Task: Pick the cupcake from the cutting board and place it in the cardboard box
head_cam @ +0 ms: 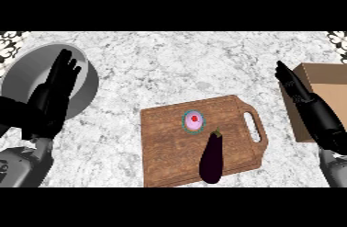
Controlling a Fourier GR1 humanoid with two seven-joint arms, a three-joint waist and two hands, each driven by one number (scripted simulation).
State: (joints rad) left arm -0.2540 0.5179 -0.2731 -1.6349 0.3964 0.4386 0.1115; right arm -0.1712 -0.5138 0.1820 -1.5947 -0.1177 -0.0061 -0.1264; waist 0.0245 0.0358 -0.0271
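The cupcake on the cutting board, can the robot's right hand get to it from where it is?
Probably yes. The right hand is open, over by the cardboard box, and nothing stands between it and the cupcake. The eggplant lies close beside the cupcake on the cutting board, so the fingers might bump it.

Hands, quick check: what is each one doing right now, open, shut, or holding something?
Left hand: open, fingers straight, holding nothing, over the grey bowl.
Right hand: open, fingers straight, holding nothing, in front of the cardboard box.
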